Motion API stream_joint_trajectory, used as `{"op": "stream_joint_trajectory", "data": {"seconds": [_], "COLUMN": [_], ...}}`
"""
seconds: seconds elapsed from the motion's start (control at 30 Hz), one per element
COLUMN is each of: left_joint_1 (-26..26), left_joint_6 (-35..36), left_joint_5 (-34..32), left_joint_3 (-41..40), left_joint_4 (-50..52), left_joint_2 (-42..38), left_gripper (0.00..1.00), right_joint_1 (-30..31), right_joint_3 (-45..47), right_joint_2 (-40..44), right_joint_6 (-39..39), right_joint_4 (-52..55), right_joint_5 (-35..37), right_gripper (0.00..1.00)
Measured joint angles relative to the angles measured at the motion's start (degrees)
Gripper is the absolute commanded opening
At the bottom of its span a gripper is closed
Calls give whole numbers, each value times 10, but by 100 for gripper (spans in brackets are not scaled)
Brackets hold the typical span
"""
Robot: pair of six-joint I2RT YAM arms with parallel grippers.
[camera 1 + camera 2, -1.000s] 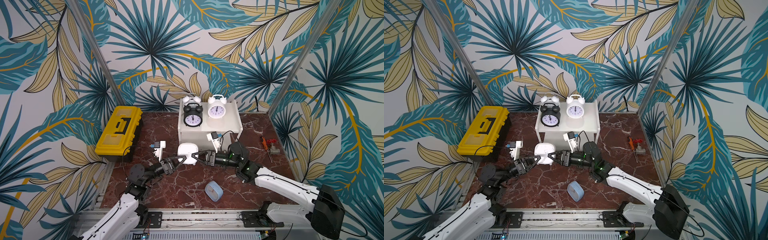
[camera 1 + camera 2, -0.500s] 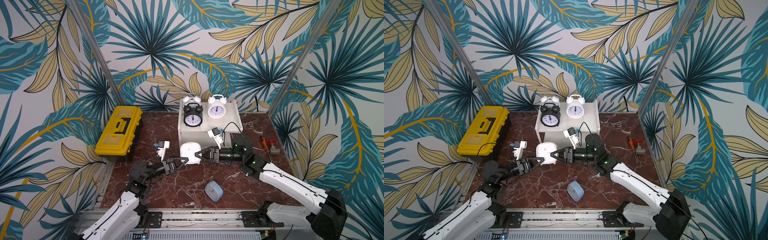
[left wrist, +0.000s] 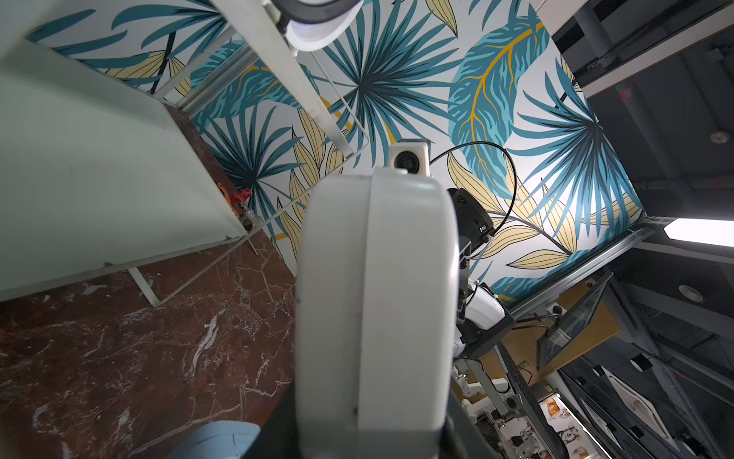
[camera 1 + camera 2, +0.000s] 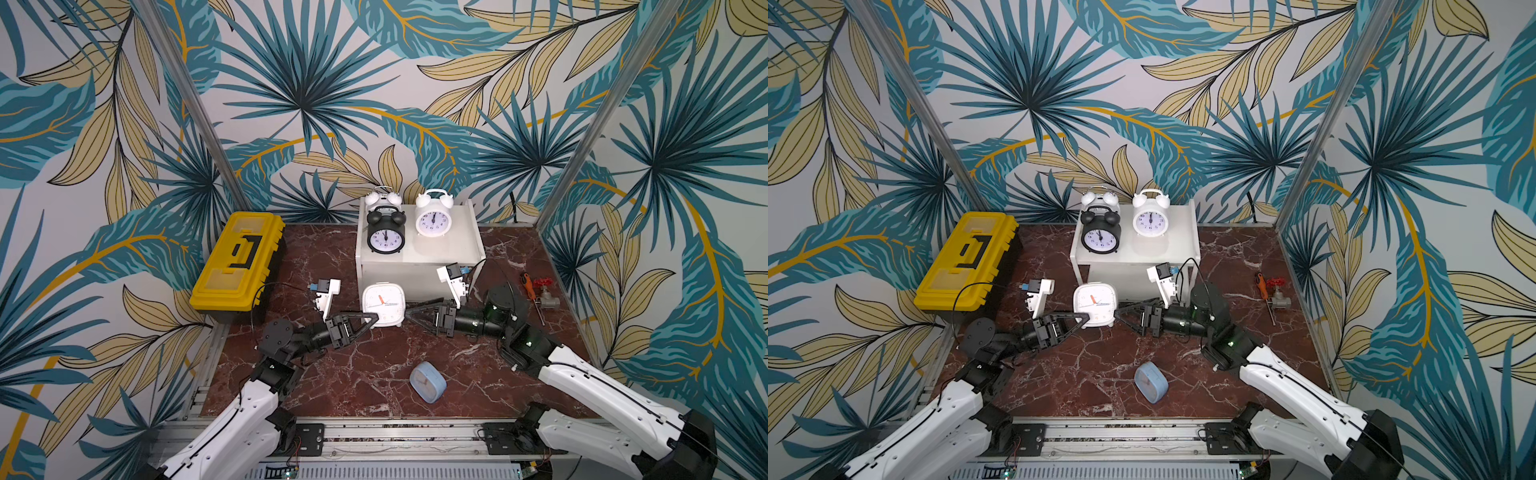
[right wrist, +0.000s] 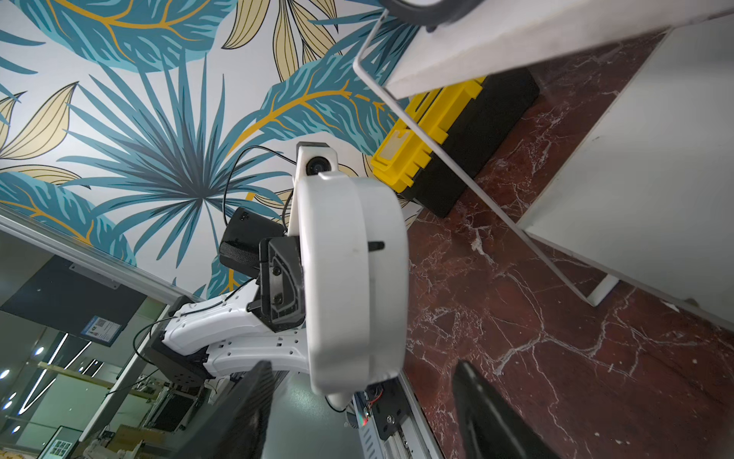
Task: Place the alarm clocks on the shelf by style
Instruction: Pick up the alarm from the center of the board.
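A white rounded-square alarm clock with orange hands is held upright in the air in front of the shelf. My left gripper is shut on its left edge. My right gripper is open at the clock's right edge, with both fingers clear of the casing. On top of the white shelf stand a black twin-bell clock, a white one and another white one behind the black. A light blue square clock lies on the floor near the front.
A yellow toolbox sits at the back left. An orange screwdriver and a red-handled valve lie at the right. Metal posts and patterned walls close in three sides, and a rail runs along the front.
My left gripper closed on the white square clock. My right gripper, which was holding that clock, has opened and let go of it.
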State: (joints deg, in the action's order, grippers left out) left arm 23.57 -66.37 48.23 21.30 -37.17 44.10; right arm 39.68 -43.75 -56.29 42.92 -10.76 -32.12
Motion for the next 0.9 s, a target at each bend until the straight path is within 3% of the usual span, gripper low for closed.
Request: {"op": "stream_joint_trajectory", "data": {"seconds": [0.43,0.8,0.9], "left_joint_1": [0,0,0], "left_joint_6": [43,39,38], "left_joint_5": [47,52,55], "left_joint_3": [44,44,44], "left_joint_4": [37,33,30], "left_joint_2": [7,17,18], "left_gripper": [27,27,27], "right_joint_1": [0,0,1], "right_joint_3": [-57,-75,-83], "right_joint_2": [-10,-48,-49], "right_joint_6": [-53,-59,-64], "right_joint_4": [70,79,86], "right_joint_5": [-22,-59,-63], "right_gripper": [64,52,44]}}
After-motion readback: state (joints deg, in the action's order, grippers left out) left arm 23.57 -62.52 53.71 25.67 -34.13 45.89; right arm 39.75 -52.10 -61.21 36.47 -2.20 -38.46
